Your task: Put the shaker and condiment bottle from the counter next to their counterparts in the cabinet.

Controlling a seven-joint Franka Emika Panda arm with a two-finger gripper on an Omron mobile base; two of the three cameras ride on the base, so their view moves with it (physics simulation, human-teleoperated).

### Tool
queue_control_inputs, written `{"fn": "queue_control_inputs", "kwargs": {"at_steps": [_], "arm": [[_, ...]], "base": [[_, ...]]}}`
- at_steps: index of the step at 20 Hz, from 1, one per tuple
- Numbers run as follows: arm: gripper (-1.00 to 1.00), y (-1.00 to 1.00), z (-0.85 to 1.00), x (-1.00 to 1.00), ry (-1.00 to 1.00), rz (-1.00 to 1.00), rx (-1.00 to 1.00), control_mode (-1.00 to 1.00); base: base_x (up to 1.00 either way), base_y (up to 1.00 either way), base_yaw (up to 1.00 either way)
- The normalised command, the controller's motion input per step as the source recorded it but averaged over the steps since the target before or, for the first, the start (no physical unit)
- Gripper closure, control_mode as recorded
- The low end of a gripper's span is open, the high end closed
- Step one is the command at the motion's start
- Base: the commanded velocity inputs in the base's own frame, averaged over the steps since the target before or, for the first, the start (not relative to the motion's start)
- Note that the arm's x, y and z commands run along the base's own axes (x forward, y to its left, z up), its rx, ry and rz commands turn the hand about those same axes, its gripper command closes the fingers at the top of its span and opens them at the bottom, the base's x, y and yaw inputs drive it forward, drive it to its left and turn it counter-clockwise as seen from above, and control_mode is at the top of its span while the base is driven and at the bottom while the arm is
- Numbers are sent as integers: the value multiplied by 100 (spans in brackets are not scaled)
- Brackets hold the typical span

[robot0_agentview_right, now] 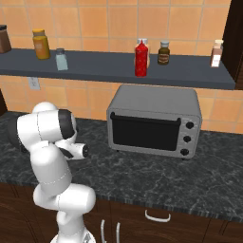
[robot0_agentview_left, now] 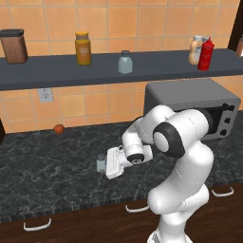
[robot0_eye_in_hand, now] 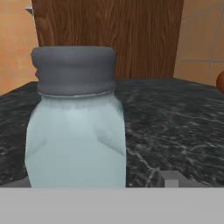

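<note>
Red condiment bottle (robot0_agentview_left: 205, 54) is up on the cabinet (robot0_agentview_left: 61, 73); shaker (robot0_agentview_left: 101, 163) waits on the tabletop (robot0_agentview_left: 42, 166), claw (robot0_agentview_left: 105, 164) apart around it.

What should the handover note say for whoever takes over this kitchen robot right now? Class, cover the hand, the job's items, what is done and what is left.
Hand: low over the black marbled counter, jaws around the small pale blue-grey shaker with a grey cap; not yet clearly clamped, shaker not lifted.
Red squeeze bottle: on the long dark grey shelf beside the beige bottle. Done.
Twin shaker: mid-shelf.
Left: grip the counter shaker, lift it, stand it beside its twin.
</note>
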Motion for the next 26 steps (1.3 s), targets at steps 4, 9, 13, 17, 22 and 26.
{"fn": "queue_control_inputs", "kwargs": {"at_steps": [4, 9, 13, 17, 22, 26], "arm": [[100, 31, -23, 5, 0, -3, 3, -100], [100, 14, 16, -18, 0, 0, 13, -100], [100, 9, 79, -32, 0, -7, 14, -100], [100, 0, 95, -44, 14, -19, 9, -100], [100, 0, 80, -65, 28, -30, 0, -100], [100, 0, 77, -70, 28, -30, 0, -100]], "base": [[0, 0, 0], [0, 0, 0], [0, 0, 0], [0, 0, 0], [0, 0, 0], [0, 0, 0]]}}
